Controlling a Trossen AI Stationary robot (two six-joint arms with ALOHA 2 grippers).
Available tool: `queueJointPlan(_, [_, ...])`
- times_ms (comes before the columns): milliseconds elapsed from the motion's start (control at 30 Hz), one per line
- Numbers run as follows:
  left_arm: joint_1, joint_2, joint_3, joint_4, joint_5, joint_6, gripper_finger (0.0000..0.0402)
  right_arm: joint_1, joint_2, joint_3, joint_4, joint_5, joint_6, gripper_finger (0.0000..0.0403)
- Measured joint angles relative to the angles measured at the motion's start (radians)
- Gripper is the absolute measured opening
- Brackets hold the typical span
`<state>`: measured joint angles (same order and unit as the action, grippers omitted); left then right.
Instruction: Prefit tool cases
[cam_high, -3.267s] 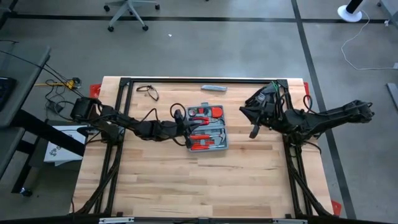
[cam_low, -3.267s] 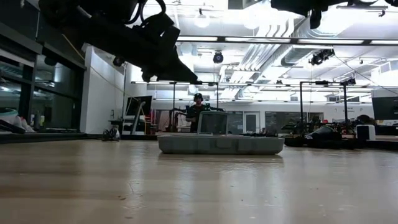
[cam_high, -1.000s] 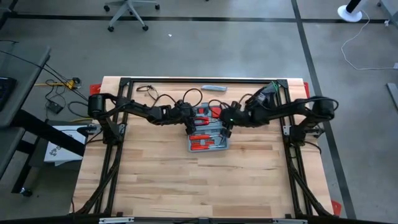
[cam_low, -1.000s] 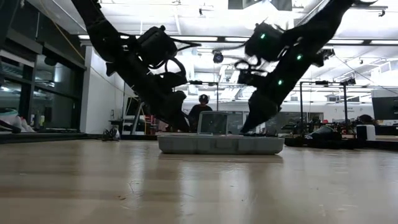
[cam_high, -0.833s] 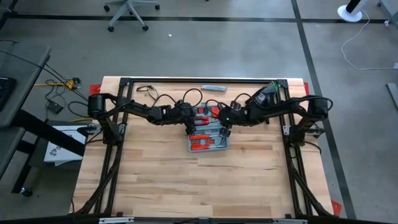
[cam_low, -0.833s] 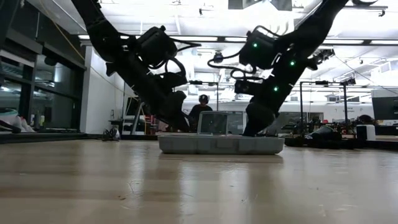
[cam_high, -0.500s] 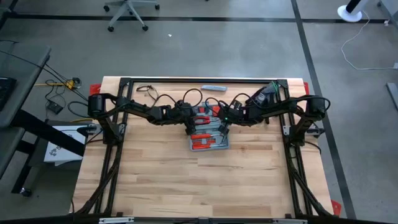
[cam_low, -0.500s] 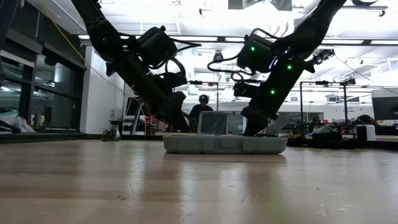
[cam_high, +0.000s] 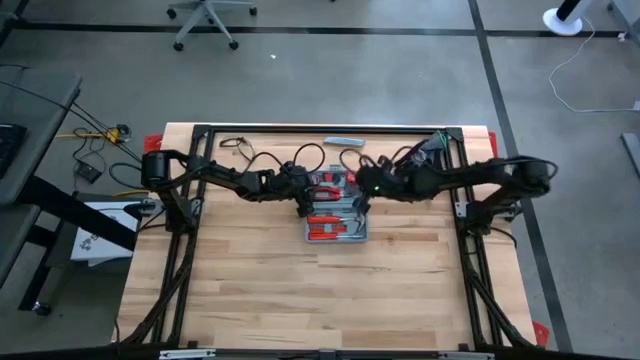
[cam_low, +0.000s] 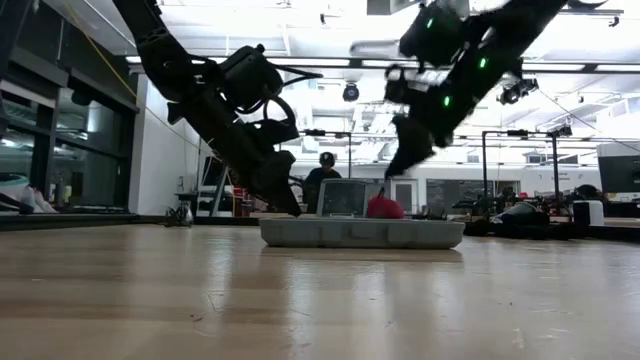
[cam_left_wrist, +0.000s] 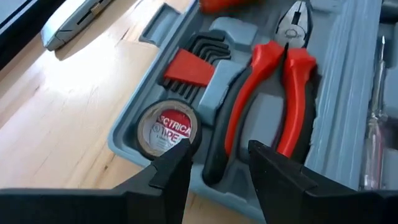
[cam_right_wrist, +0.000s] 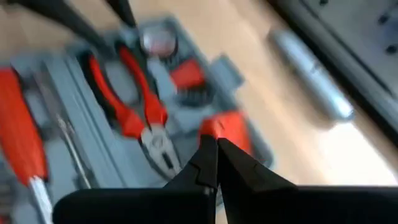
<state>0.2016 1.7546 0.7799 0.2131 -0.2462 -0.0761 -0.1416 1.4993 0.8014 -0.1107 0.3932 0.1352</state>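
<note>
The blue-grey tool case (cam_high: 335, 225) lies open mid-table, with red-handled pliers (cam_left_wrist: 273, 93), a tape roll (cam_left_wrist: 166, 129) and hex keys in its moulded tray. My left gripper (cam_left_wrist: 217, 171) is open at the case's left end, its fingers over the pliers' handle ends. My right gripper (cam_low: 393, 165) is shut and hangs above the case's right part. Below it a red tool end (cam_low: 383, 207) sticks up over the case rim, apart from the fingertips. The right wrist view shows this red piece (cam_right_wrist: 227, 130) just past the shut fingers. My left gripper slants down from the table's left, with its fingertips (cam_left_wrist: 180, 152) close over the rim at the case's left end. I cannot tell whether they touch it.
A slim grey bar (cam_high: 343, 141) lies near the table's far edge behind the case. A black looped cord (cam_high: 238, 147) lies at the far left. Bare wood stretches from the case to the near edge (cam_high: 330, 300).
My right gripper came down onto the case's right part, shut, then rose. A red tool end that lay out of sight in the case now stands up above the rim. The case has slid a little toward the table's right.
</note>
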Motion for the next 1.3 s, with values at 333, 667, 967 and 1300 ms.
queueJointPlan(333, [0.0, 0.0, 0.0, 0.012, 0.001, -0.001, 0.015, -0.07, -0.234, 0.002, -0.16, 0.152, -0.057, 0.0])
queueJointPlan(667, [0.0, 0.0, 0.0, 0.018, 0.001, -0.001, 0.015, -0.14, -0.269, -0.055, -0.274, 0.077, 0.005, 0.0])
queueJointPlan(967, [0.0, 0.0, 0.0, 0.017, 0.001, -0.002, 0.015, -0.139, -0.268, -0.262, -0.156, 0.038, 0.16, 0.0])
queueJointPlan(1300, [0.0, 0.0, 0.0, 0.017, 0.001, -0.018, 0.015, -0.139, -0.268, -0.293, -0.13, 0.042, 0.197, 0.0])
